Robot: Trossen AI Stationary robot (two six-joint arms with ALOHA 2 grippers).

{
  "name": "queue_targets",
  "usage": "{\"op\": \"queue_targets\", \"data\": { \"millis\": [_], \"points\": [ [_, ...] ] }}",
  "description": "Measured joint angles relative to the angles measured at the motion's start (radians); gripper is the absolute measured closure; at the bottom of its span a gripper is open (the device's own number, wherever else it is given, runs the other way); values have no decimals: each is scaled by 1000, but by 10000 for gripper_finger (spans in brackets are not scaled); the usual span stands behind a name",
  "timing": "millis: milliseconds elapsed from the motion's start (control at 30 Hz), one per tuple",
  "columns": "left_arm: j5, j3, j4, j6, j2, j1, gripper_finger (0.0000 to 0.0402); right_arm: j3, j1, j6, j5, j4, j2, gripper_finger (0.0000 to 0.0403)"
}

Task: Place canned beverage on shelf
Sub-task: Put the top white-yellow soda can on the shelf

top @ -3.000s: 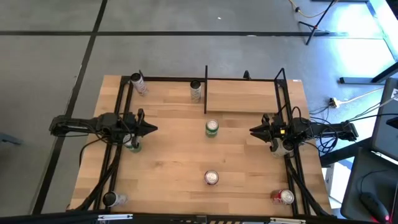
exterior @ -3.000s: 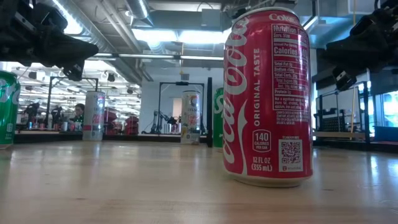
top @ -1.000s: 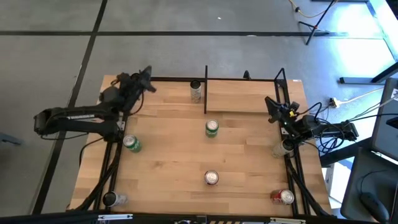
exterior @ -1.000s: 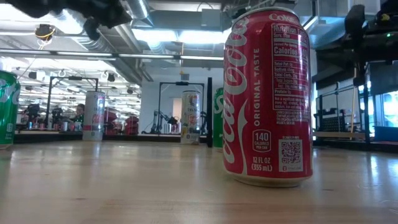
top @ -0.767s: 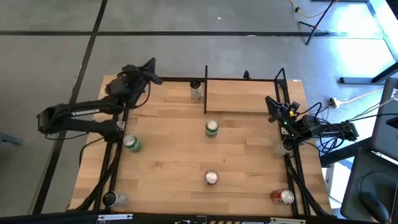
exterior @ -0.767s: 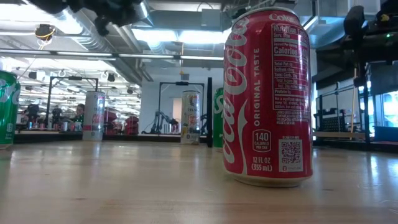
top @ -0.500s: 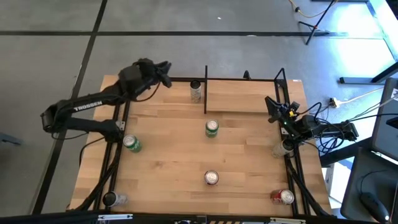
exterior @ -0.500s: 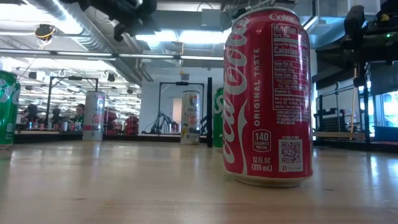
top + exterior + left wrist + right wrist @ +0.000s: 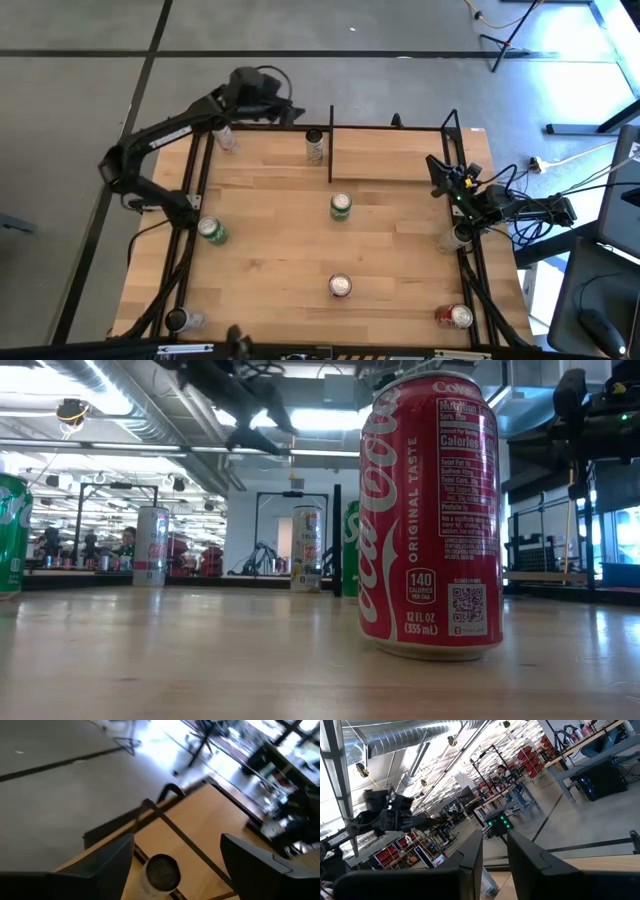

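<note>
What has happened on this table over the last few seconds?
The left arm swung from beside the green can to the table's far edge. Its left gripper now hangs near the silver can, jaws spread open and empty. The right gripper moved to the shelf side rail and has held there, jaws nearly shut. No can has moved; nothing was picked up.

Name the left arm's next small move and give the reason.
Probably lower the left pincer straight down over the silver can by the shelf. Its fingers are spread wide and empty, and the wrist view shows that can's top between them, still well below.
</note>
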Motion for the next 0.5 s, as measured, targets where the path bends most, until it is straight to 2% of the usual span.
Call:
{"op": "queue_targets", "data": {
  "millis": [100, 233, 367, 500],
  "points": [
    [-11, 44, 6, 108, 58, -8, 102, 0, 0, 0, 0, 0, 0, 327],
    [-36, 52, 12, 164, 110, -31, 105, 0, 0, 0, 0, 0, 0, 327],
    [38, 51, 5, 275, 169, -49, 106, 0, 0, 0, -1, -12, 0, 327],
    [70, 51, 4, 328, 221, -54, 106, 1, 0, 0, -1, -38, 0, 327]
  ]
}}
